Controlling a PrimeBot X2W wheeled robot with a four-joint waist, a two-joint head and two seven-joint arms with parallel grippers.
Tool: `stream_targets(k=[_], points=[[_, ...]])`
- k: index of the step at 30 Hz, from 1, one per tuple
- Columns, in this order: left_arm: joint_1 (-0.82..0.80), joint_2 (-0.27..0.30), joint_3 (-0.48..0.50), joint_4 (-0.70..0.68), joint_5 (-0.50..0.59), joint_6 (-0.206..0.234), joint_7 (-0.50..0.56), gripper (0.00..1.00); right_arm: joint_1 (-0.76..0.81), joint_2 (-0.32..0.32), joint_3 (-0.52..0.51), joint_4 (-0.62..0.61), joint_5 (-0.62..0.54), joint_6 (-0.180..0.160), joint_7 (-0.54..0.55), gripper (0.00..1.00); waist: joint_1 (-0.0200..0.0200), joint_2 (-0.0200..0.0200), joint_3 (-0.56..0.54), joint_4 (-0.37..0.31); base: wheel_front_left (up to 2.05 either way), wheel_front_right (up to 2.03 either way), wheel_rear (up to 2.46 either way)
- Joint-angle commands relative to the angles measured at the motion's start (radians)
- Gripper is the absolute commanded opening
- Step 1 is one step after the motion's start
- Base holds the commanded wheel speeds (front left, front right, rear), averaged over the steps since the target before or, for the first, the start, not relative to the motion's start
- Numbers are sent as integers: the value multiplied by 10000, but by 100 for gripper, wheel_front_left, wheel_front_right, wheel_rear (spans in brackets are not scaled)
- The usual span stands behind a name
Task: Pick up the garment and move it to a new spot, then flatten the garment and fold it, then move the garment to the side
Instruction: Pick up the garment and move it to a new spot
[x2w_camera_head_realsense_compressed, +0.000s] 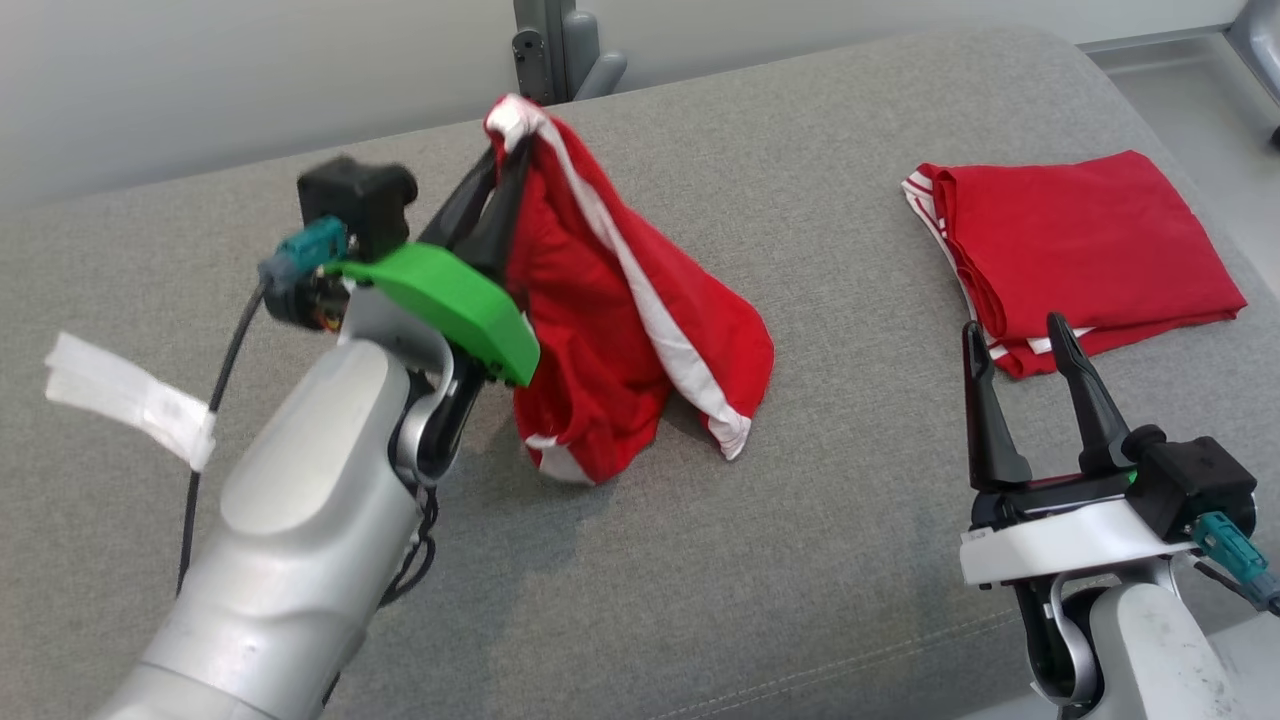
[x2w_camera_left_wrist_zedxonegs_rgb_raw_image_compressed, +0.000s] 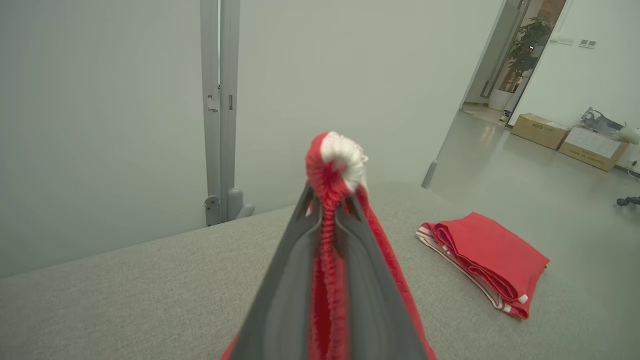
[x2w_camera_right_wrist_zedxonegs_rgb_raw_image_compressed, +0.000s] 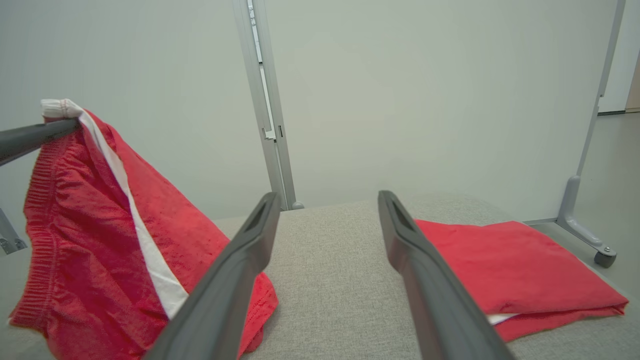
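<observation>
Currently the only containers are two cardboard boxes (x2w_camera_left_wrist_zedxonegs_rgb_raw_image_compressed: 540, 131) on the floor past the doorway in the left wrist view, flaps down, contents can't be told. Work surface is a grey upholstered cushion (x2w_camera_head_realsense_compressed: 800, 520), with a pale partition panel and its metal post (x2w_camera_left_wrist_zedxonegs_rgb_raw_image_compressed: 219, 100) behind it. A folded red garment (x2w_camera_head_realsense_compressed: 1090, 240) with white-striped edges lies flat on the cushion's right side, well apart from the task piece. A white tape tag (x2w_camera_head_realsense_compressed: 130, 395) hangs off the cable beside the left forearm. The garment (x2w_camera_head_realsense_compressed: 600, 300), red shorts with a white side stripe, sits left of centre: top is lifted, the lower part drapes down and rests bunched on the cushion. The left gripper (x2w_camera_head_realsense_compressed: 510, 150) is pinched tight on the bunched waistband, and a red-and-white knot of fabric pokes out just past the fingertips (x2w_camera_left_wrist_zedxonegs_rgb_raw_image_compressed: 310, 195). The rest of the cloth hangs down the right side of the fingers and is partly hidden by the green wrist cover from the head camera. The right gripper (x2w_camera_head_realsense_compressed: 1013, 328) is low at the right, fingers spread fully, nothing between them, tips overlapping the near edge of the folded piece in the head view; contact can't be told. Bare cushion lies between the right gripper and the held garment.
</observation>
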Motion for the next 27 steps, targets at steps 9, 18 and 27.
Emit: stream_targets(k=[9, 18, 27], points=[[2207, 235, 713, 1511, -392, 272, -1074, 0, -64, -16, -193, -121, -29, -15, -38, 100, 1, 101, 540, 82, 0, 0, 0], [3346, 27, 1905, 1841, -264, 123, -1138, 0, -147, -16, -133, -24, -119, -15, -37, 100, 1, 101, 680, 355, 0, 0, 0], [3949, -470, 2844, 2060, 196, -5, -1142, 84, -184, -18, 43, 181, -89, -15, -36, 100, 1, 101, 569, 349, 0, 0, 0]])
